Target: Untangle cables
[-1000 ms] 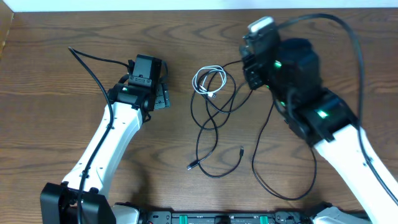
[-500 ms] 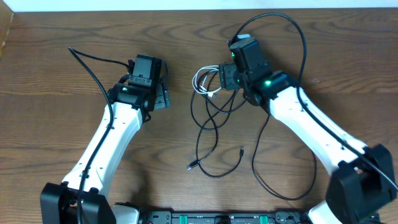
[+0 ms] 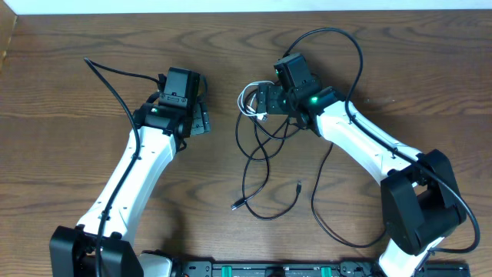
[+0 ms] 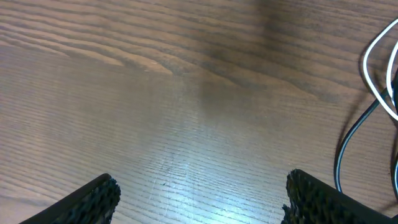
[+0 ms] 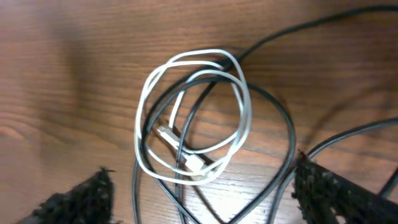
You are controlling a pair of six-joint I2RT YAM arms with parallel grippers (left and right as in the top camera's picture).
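White cable, wound into a small coil on the far middle of the tabletop. The black cable is threaded through and beneath it. The two cords cross several times inside the coil, so the tangle is concentrated there. From the coil the black cable trails toward the near edge in loose bends, and its small plug lies free, well apart from the coil.

The right claw hangs directly over the coil with its fingers spread wide to either side of the strands, gripping nothing. This placement suggests an approach for a pinch on one cord, probably the white one, whose loops lie uppermost. The fingers do not touch the wood.

The left claw is released too, fingers wide over bare wood just beside the coil's left side. The cables show only at the right edge of its view. It appears to be parked there to take or pin the other cord once the first is lifted.
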